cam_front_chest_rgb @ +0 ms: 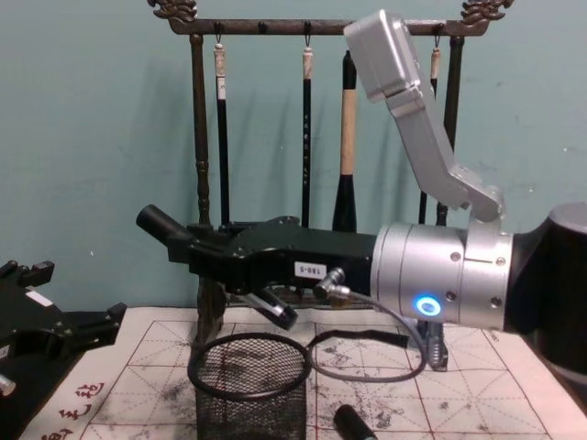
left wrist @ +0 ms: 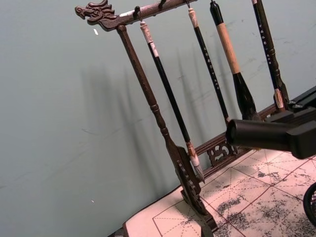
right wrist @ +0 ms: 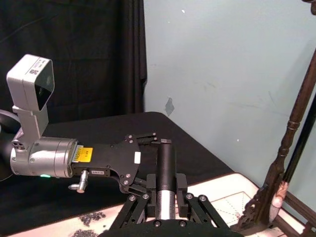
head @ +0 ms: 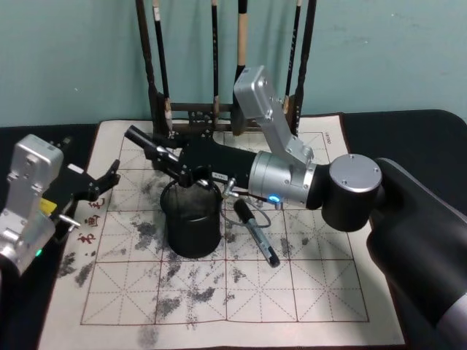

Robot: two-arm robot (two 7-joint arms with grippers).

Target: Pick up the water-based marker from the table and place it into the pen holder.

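Observation:
My right gripper [head: 182,169] is shut on a black water-based marker [head: 149,148], held tilted just above the pen holder [head: 191,237], a black wire-mesh cup on the ink-stained grid mat [head: 306,292]. In the chest view the marker [cam_front_chest_rgb: 158,225] sticks out to the left of the gripper [cam_front_chest_rgb: 206,252], above the holder's rim [cam_front_chest_rgb: 248,403]. The right wrist view shows the marker [right wrist: 166,165] clamped between the fingers [right wrist: 143,197]. My left gripper [head: 108,182] hangs open at the mat's left edge, apart from the holder.
Another dark pen [head: 257,232] lies on the mat just right of the holder, near a loop of grey cable [cam_front_chest_rgb: 367,353]. A tall dark wooden brush rack [head: 219,73] with several hanging brushes stands at the back of the mat.

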